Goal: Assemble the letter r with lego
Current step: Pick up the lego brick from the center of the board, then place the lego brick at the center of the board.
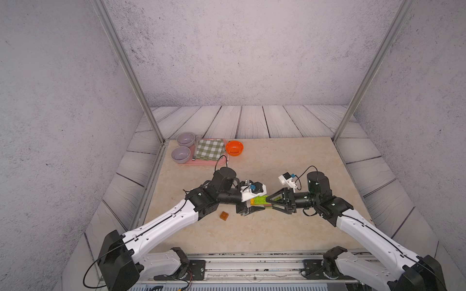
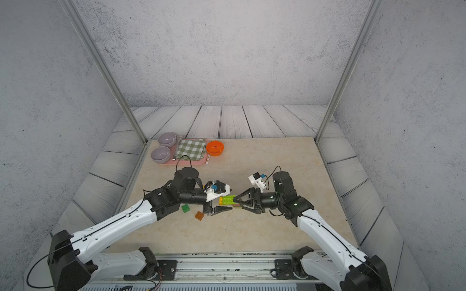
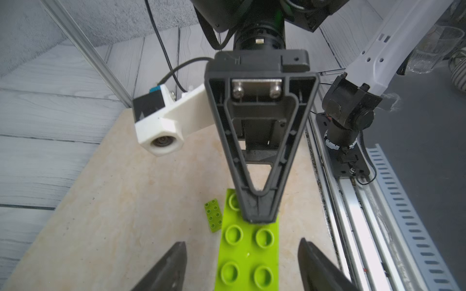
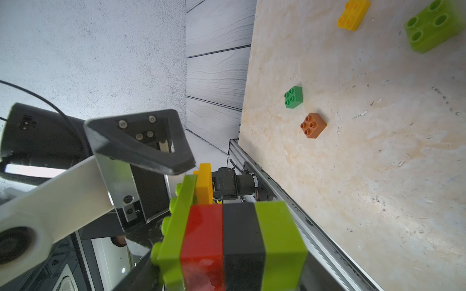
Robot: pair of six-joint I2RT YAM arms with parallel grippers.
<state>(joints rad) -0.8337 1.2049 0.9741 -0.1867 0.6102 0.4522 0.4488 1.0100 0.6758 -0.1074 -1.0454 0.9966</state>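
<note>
Nearest, a brown-orange brick (image 1: 224,216) lies loose on the table (image 1: 277,234). Beyond it the right gripper (image 1: 269,202) clamps the lego stack (image 1: 259,200) clear of the surface. The left gripper (image 3: 242,243) has its jaws parted either side of the stack's lime plate (image 3: 249,272), not touching it. Farthest, an orange bowl (image 1: 234,148).

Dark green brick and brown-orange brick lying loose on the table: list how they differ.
Colour: the dark green brick is bright green; the brown-orange brick is amber. Place: the dark green brick lies closer to the left arm, the brown-orange brick nearer the front edge of the table. Shared: both small, square, four-studded, studs up, loose, apart.
</note>
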